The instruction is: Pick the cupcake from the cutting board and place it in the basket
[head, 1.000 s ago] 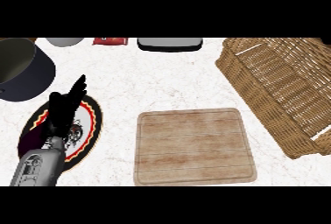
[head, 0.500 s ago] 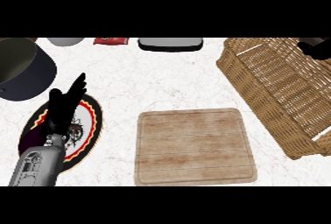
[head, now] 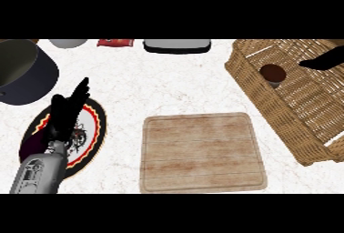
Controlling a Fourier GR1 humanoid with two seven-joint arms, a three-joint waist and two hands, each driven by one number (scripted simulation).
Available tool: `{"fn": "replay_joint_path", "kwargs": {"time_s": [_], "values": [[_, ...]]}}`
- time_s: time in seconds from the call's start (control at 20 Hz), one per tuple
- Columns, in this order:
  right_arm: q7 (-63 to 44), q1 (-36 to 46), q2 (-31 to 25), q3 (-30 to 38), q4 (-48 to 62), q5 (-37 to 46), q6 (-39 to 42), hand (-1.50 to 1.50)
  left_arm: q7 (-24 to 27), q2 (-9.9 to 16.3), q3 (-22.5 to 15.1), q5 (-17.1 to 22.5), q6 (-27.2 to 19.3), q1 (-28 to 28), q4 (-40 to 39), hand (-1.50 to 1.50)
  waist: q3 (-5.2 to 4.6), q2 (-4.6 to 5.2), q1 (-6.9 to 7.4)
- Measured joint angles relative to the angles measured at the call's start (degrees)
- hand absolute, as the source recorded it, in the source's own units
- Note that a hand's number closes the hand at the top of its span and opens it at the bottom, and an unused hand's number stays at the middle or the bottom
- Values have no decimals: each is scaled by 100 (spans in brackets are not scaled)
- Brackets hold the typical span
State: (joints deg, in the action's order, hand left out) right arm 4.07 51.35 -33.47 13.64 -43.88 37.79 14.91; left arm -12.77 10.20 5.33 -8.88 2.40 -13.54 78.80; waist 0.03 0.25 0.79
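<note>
Cupcake (head: 272, 75) sits inside the basket (head: 269, 107), apart from the right hand (head: 324, 61), whose fingers cannot be told. Likely light, soft and crushable; best held by its base. Board (head: 201, 152) bare. Left hand (head: 67, 109) rests open over a plate (head: 94, 136). No readable writing

The cupcake (head: 273, 75) sits inside the wicker basket (head: 295, 113) near its left wall, with the right hand (head: 324, 60) just beside it at the view's right edge, its fingers not discernible. The wooden cutting board (head: 201, 152) lies bare on the white marble counter (head: 168, 82) to the left of the basket. The left hand (head: 67, 109) rests open, fingers up, above a dark patterned plate (head: 87, 136), near a large dark pot (head: 23, 73).
</note>
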Motion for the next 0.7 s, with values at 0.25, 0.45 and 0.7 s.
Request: {"fn": "replay_joint_path", "kwargs": {"time_s": [0.25,0.45,0.7], "values": [[230,-9,58,481,123,-368,-457,-150,11,3,21,39,35,82,72,0,0,-5,-5],[237,57,-133,896,121,-645,-735,-150,57,-3,59,2,-25,-26,-92,0,-1,-8,-47],[107,170,-601,1432,564,-933,-917,-150,141,-8,66,1,-12,-10,-160,0,-1,2,-22]]}}
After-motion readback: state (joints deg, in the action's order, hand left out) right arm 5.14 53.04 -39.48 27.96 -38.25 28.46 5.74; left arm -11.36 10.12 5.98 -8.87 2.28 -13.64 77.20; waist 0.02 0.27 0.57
